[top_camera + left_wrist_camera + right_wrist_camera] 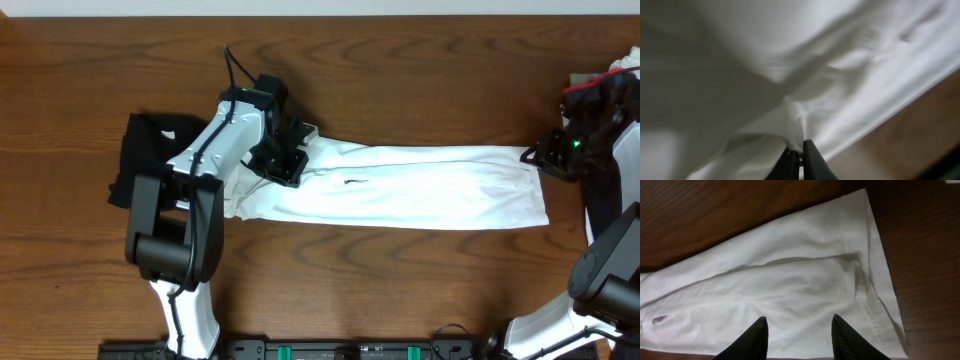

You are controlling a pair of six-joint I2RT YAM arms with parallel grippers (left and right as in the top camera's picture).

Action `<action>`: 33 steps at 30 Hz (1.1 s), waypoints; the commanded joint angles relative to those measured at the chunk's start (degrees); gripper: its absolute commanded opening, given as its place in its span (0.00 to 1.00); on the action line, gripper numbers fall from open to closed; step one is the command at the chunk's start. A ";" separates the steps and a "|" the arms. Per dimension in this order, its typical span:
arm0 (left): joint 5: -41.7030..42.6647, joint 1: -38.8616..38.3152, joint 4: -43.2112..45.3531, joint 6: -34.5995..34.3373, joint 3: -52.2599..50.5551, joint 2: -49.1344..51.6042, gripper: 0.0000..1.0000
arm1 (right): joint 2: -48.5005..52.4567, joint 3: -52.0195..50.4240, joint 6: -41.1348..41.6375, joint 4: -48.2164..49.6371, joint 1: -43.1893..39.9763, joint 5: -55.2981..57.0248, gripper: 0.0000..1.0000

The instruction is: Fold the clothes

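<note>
**Inspector:** Where is the work piece?

**Operator:** The white garment (420, 185) lies flat on the table (400, 60) as a long narrow band. It runs from my left arm across to my right. By the look of it, it is already folded lengthwise. No print shows on the upper face. A black garment (145, 165) lies bunched just beyond the band's left end, partly hidden by the arm.

**Inspector:** What are the tools doing?

**Operator:** The left gripper (801, 152) is clamped tight on a small pinch of white cloth at the band's left end, and the fabric puckers up into the tips. The right gripper (797, 330) stands over the right end with its fingers (752, 340) apart and nothing between them. The hem (880, 295) lies just past them. The tips do not touch the cloth.

**Inspector:** Which step is in hand?

**Operator:** I judge it to be arranging the cloth at the left end with the left gripper alone. One end is secured and the other is not gripped.

**Inspector:** What does the next move call for?

**Operator:** The left gripper should move its pinch of cloth and let go, while the right stays still. The risk is that a thin pinch lifts the top layer alone and opens the lengthwise fold.
</note>
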 commanded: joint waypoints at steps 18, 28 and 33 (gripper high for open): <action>-0.92 -11.76 -3.63 0.13 0.74 -5.14 0.35 | -1.36 1.09 0.79 0.31 -0.07 -0.59 0.40; -10.84 -3.28 -2.34 -5.57 0.74 -5.35 0.25 | -1.36 1.09 0.79 0.33 -0.07 -0.59 0.41; -10.88 3.17 2.45 -6.78 0.74 -5.33 0.38 | -1.36 1.09 0.79 0.31 -0.07 -0.59 0.40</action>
